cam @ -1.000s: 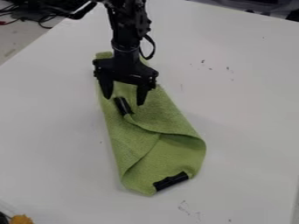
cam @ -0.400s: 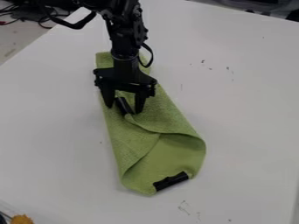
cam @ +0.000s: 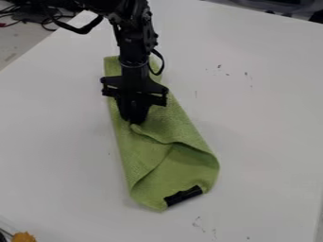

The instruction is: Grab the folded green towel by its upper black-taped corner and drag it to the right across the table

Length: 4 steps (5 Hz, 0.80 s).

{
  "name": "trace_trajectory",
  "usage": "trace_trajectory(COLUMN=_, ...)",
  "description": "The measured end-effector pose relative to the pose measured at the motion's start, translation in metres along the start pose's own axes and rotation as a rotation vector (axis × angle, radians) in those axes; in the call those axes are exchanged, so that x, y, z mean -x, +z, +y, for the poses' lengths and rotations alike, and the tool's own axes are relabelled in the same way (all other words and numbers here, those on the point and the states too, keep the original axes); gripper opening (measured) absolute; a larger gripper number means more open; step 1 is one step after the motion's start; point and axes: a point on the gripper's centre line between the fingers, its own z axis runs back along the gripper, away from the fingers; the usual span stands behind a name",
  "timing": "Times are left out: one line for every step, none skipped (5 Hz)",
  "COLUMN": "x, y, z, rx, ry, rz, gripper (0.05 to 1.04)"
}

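The black gripper (cam: 134, 118) hangs over the upper part of a green cloth (cam: 149, 158), its fingers closed together on the cloth's black-taped corner. Between the fingers, most of that black corner is hidden. The cloth lies folded and elongated on the white table, with a curved fold edge running across its middle. A second black-taped corner (cam: 183, 195) is at the cloth's lower end, away from the gripper.
The white table (cam: 265, 123) has small dark marks at the upper right and near the bottom. An orange object (cam: 23, 237) sits at the lower left corner. Dark cables (cam: 45, 20) lie beyond the table at upper left.
The gripper has come down onto the cloth and its fingers have shut around the upper black corner. The cloth's lower right edge has shifted slightly left.
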Motion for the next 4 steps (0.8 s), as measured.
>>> trace_trajectory(x=-0.001, y=0.001, z=0.001, rx=-0.009, ry=-0.001, rz=0.003, gripper=0.152)
trace_trajectory(x=-0.005, y=0.005, z=-0.006, rx=-0.035, ry=-0.019, rz=-0.009, gripper=0.084)
trace_trajectory(x=-0.025, y=0.036, z=-0.031, rx=-0.075, ry=-0.060, rz=-0.093, gripper=0.078)
trace_trajectory(x=-0.043, y=0.065, z=-0.058, rx=-0.085, ry=-0.085, rz=-0.150, gripper=0.078)
